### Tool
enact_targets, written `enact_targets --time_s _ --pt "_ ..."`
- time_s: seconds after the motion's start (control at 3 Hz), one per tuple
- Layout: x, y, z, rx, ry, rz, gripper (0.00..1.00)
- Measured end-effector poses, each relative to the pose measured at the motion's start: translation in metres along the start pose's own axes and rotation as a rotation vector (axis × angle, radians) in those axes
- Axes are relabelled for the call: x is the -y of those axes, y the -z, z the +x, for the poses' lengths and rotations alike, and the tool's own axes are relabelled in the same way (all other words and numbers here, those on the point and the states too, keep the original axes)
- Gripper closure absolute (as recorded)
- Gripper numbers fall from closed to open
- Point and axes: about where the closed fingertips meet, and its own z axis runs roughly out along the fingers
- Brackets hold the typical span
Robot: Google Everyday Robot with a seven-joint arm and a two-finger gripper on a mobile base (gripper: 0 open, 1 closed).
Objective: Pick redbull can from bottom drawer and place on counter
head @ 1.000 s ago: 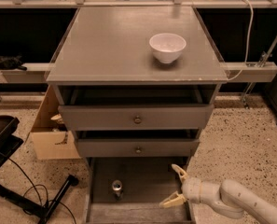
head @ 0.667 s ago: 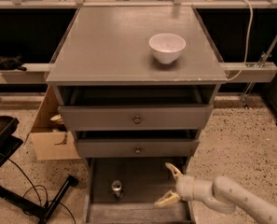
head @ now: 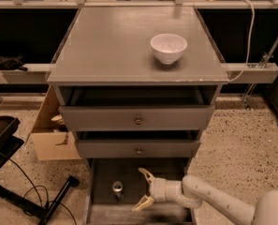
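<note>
The redbull can (head: 117,188) stands upright in the left part of the open bottom drawer (head: 101,210); only its shiny silver top and a bit of dark body show. My gripper (head: 144,189) is open, inside the drawer, just right of the can, with its pale fingers (head: 146,175) spread and pointing left toward it. It does not touch the can. The white arm reaches in from the lower right. The counter (head: 120,46) is the grey cabinet top above.
A white bowl (head: 168,48) sits on the right part of the counter. Two shallower drawers with knobs (head: 138,121) hang slightly open above the bottom drawer. A cardboard box (head: 52,135) and black cables (head: 31,191) lie on the floor to the left.
My gripper has moved left inside the bottom drawer, closing the gap to the can. The can and the bowl have not moved.
</note>
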Motion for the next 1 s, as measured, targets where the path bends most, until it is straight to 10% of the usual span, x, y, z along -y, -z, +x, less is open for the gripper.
enact_targets --time_s 1.0 --pt "-0.004 -0.148 0.051 0.043 0.009 -0.118 0.04"
